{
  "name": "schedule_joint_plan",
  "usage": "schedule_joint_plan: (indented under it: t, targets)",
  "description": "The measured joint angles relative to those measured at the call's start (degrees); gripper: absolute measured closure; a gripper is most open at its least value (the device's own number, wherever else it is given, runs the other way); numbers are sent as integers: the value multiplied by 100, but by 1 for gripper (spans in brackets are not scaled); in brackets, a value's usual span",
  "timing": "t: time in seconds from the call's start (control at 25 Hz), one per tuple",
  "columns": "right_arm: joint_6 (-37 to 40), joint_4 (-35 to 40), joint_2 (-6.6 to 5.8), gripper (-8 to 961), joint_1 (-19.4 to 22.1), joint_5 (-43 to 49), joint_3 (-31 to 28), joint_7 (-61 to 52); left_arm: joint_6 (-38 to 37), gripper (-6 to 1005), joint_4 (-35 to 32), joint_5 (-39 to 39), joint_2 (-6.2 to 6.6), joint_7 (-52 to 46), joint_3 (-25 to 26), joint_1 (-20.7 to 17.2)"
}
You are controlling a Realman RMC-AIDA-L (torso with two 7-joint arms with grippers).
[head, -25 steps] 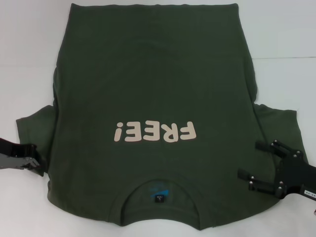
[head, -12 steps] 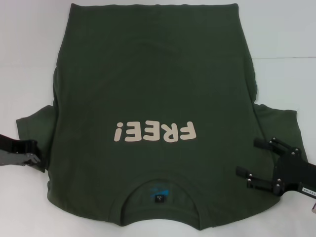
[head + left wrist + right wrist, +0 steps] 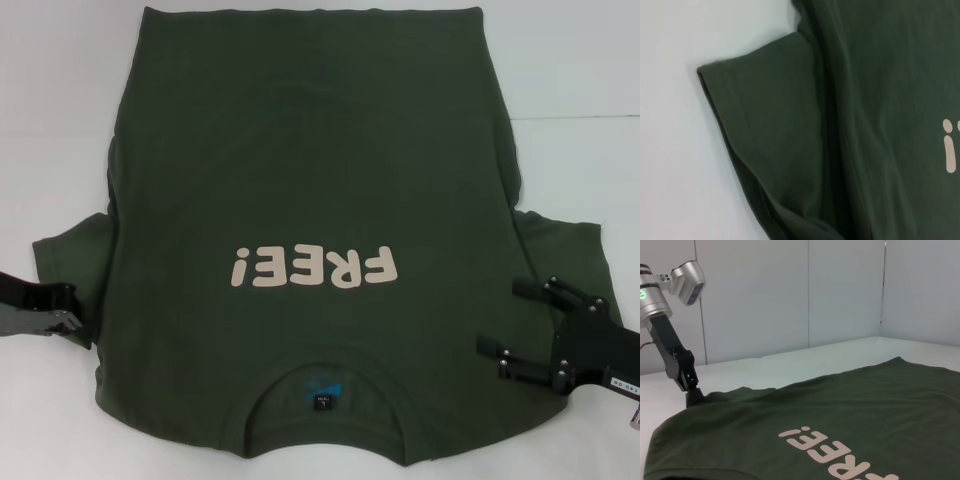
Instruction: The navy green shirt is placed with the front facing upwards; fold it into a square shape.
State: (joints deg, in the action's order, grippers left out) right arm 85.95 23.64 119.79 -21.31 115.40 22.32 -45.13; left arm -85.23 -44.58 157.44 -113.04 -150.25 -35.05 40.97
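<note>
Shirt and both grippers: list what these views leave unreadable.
- Left gripper: fingertips meet the sleeve edge of the navy green shirt in the head view; open or shut unclear.
- Blue neck label: print too small, head view.
- Right gripper: open over the sleeve; contact unclear.

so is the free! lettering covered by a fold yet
No, in the head view the navy green shirt lies flat and the whole FREE! lettering shows uncovered on its chest.
</note>
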Motion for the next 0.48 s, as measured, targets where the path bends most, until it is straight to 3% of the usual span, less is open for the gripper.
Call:
schedule_joint_plan:
  t: [0.48]
  targets:
    - [29,0,0,13,6,0,0,-4,13,937,7,27,-23,-22,-160,-13]
